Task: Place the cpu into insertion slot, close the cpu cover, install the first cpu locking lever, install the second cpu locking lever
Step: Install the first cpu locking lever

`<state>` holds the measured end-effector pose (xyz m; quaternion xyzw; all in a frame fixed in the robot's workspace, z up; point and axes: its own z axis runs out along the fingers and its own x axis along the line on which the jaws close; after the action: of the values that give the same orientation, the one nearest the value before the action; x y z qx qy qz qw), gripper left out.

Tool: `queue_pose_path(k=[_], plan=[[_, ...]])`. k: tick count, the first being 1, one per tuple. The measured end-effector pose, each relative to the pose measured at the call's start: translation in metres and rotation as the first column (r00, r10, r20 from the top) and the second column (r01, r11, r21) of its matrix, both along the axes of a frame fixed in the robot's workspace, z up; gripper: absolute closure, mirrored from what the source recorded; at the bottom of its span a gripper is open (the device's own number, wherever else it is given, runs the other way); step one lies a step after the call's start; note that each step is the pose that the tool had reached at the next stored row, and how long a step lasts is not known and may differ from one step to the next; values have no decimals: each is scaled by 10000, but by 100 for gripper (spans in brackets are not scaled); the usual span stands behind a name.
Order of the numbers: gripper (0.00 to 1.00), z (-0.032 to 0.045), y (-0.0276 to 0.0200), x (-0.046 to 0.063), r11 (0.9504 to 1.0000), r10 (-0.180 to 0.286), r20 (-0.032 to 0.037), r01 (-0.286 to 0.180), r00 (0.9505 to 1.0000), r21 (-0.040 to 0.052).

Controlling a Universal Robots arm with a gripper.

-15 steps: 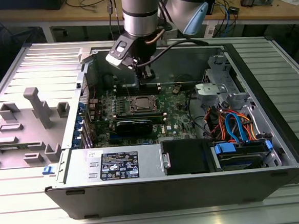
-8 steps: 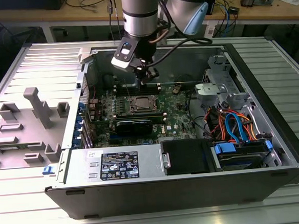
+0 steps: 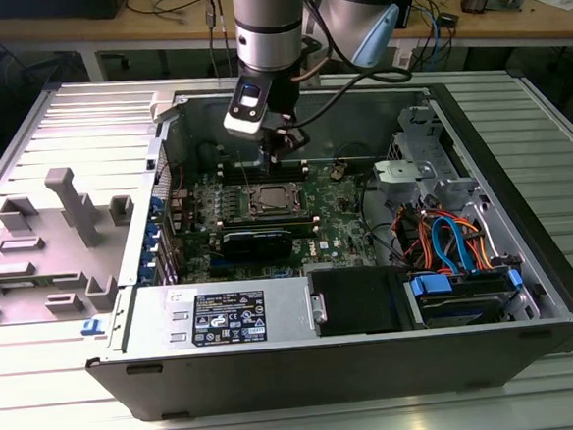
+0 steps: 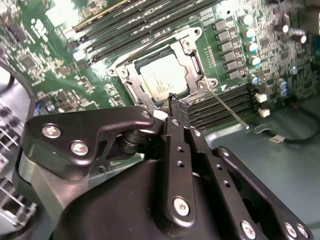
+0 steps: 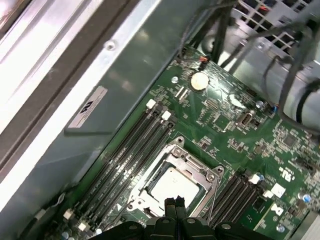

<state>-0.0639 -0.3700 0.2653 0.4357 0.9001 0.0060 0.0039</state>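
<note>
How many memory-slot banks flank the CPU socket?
2. In the first wrist view, one memory-slot bank lies between the cpu cover and the chassis wall; the other bank lies on the cover's opposite side. More may sit out of frame.

Print in view: nothing legible.
Black label with white print and small symbols, on the silver power supply housing. White sticker with one dark mark, on the chassis wall. White silkscreen marks on the green motherboard. All too small to read. Any print on the cpu cannot be made out.
</note>
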Motion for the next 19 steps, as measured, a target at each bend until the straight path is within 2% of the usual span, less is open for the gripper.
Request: queue_pose_path(k=[3, 9, 10, 11, 12, 14, 15, 16, 17, 19], plan=[[89, -1, 0, 0, 9990, 448, 1, -448, 9990, 1], [89, 0, -1, 0, 9987, 511, 0, -511, 9987, 0], [89, 0, -1, 0, 9979, 644, 0, -644, 9979, 0], [89, 0, -1, 0, 9957, 931, 0, -931, 9957, 0], [89, 0, -1, 0, 9906, 1370, 0, -1370, 9906, 0], [89, 0, -1, 0, 9848, 1735, 0, -1735, 9848, 1], [89, 0, -1, 0, 9793, 2025, 1, -2025, 9793, 0], [89, 0, -1, 0, 9705, 2411, 1, -2411, 9705, 0], [89, 0, -1, -1, 9668, 2554, 0, -2554, 9668, 0], [89, 0, -2, -24, 9633, 2685, 1, -2685, 9633, 0]])
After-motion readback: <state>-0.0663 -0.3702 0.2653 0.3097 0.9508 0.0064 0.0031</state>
